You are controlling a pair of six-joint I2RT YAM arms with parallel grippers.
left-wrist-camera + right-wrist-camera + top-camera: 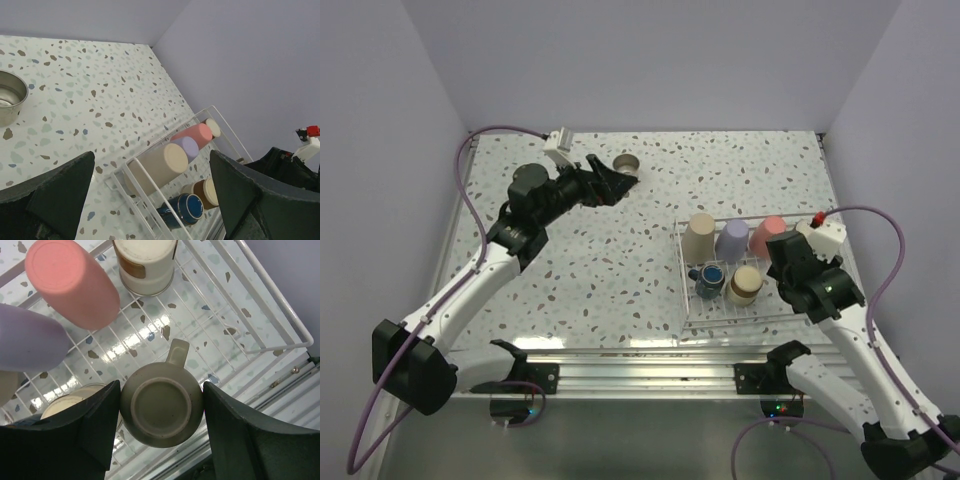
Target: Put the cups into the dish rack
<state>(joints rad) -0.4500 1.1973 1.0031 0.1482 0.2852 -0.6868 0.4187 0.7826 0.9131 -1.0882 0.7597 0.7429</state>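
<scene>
The right gripper [161, 385] clamps an upturned grey mug [161, 412], a finger against each side, foot ring up and handle jutting over bare grid. I cannot tell whether the mug touches the rack [145, 335] floor. It sits near the rack's near-right corner, with open grid between it and the rim wires on the right. A cream cup [145, 262] stands beyond the mug and another cream cup [70, 401] is just beside the left finger. Along the rack's far side lean three tumblers in a row: coral tumbler [72, 285], lavender tumbler [30, 337] and beige tumbler [160, 167]. One dark blue mug [710, 278] lies near the rack's left rim. That makes seven cups at the thin silvery-wire rack, which sits on the right of the tabletop [620, 260] near its front edge. The left gripper [152, 162] is spread wide and holds nothing, just beside the eighth, a steel cup [627, 161] upright near the far edge. A broad stretch of speckled tabletop separates the steel cup from the rack. Pale walls [650, 60] close the left, far and right edges.
</scene>
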